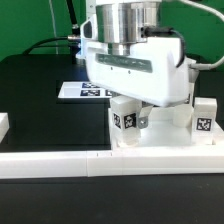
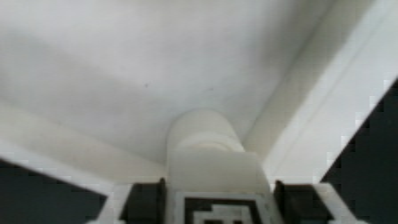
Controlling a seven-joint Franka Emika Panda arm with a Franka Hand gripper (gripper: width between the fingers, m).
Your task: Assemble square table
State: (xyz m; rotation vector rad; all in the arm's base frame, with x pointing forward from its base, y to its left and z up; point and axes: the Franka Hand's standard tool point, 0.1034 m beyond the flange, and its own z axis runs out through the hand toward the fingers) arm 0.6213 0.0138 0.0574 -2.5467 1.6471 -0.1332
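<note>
My gripper [image 1: 130, 113] is shut on a small white leg [image 1: 127, 117] with a black-and-white tag, held upright over the square table top [image 1: 175, 138]. In the wrist view the leg [image 2: 217, 155] sits between my two dark fingers [image 2: 148, 202]. Its far end rests at or just above the top's white surface [image 2: 143, 70], close to the raised rim [image 2: 311, 90]; contact cannot be told. A second tagged leg [image 1: 203, 118] stands on the exterior view's right of the top. The corner sockets are hidden.
A long white rail [image 1: 60, 160] runs along the front of the black table, with a white piece [image 1: 3, 126] at the exterior view's left edge. The marker board [image 1: 78, 92] lies behind my gripper. Cables hang behind the arm.
</note>
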